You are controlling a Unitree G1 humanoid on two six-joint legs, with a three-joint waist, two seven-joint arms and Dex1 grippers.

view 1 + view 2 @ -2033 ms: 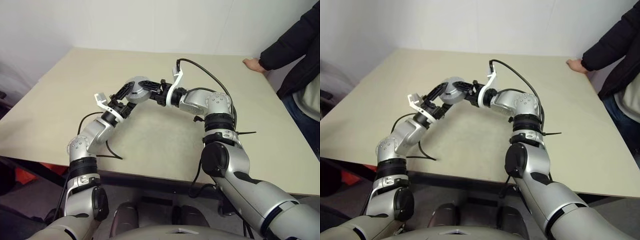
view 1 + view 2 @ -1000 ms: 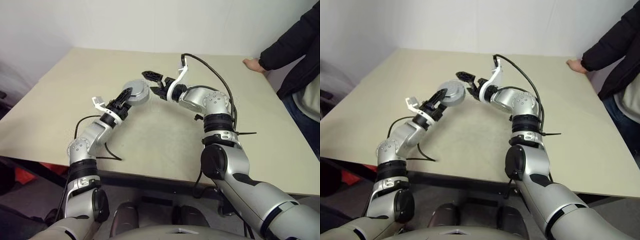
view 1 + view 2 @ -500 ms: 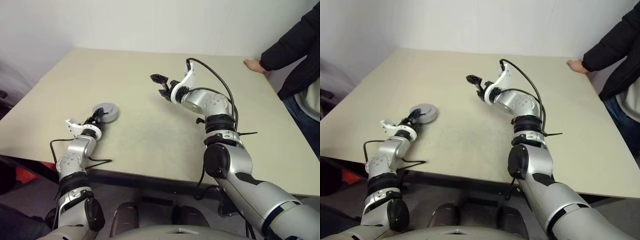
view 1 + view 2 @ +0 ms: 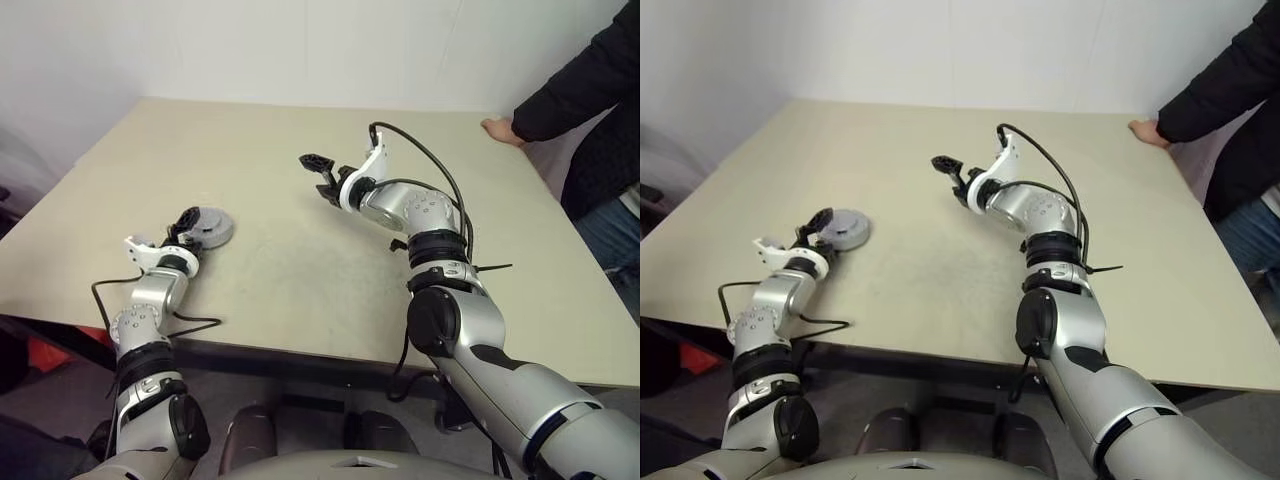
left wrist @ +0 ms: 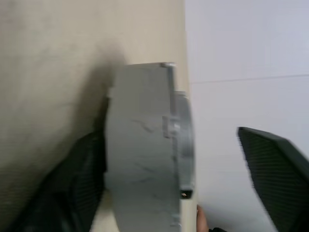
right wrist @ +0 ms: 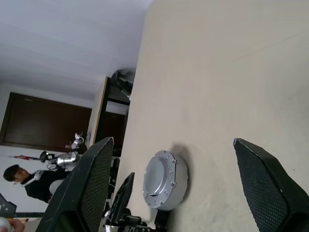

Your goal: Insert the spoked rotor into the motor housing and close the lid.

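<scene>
On the near left part of the beige table (image 4: 300, 270) lies the closed motor housing (image 4: 211, 227), a round silver-grey piece resting flat with the lid (image 6: 162, 177) seated on top of it. In the right wrist view the lid shows as a pale disc with small studs around its rim. The spoked rotor cannot be seen, presumably shut inside, though that cannot be confirmed. The left gripper (image 4: 190, 225) sits low at the housing's near side. In the left wrist view its fingers (image 5: 79, 183) stand spread well apart, one just beside the housing's lower side near the tabletop and the other clear of the lid, so the jaws look released rather than clamped; whether the lower finger touches the housing is hard to tell in that blurred view. The right gripper (image 4: 320, 173) hangs above the middle of the table, well apart from the housing, its two black fingers (image 6: 263, 188) spread wide with nothing between them. At the far right corner of the table a person in a dark sleeve rests a hand (image 4: 497, 128) on the edge.
</scene>
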